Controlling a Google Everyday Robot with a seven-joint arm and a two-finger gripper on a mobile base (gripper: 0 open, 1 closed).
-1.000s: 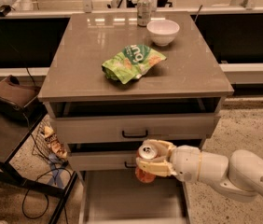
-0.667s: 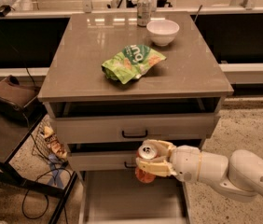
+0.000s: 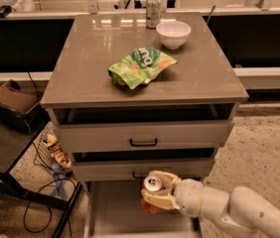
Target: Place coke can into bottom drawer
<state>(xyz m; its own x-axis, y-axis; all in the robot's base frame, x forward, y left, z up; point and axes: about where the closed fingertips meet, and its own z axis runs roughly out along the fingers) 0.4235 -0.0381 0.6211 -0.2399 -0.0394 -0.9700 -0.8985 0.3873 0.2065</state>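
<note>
Nearest, the hand [image 3: 156, 196], reaching in from the right, is closed around the coke can [image 3: 152, 183], held upright over the open bottom drawer [image 3: 117, 209]. Transport step, judged near its end: next the can must be lowered onto the drawer floor and let go. The grasp covers most of the can's body; the drawer's front runs off frame. Farther back, the tabletop [image 3: 80, 78] carries a green bag [image 3: 140, 66], a bowl [image 3: 173, 33] and a silver can [image 3: 153, 10].

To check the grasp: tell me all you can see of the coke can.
The coke can is small and orange-red, with a silver top facing up toward the camera. The cream gripper, shut around its sides, hides much of it and holds it over the open bottom drawer, touching nothing else.
</note>
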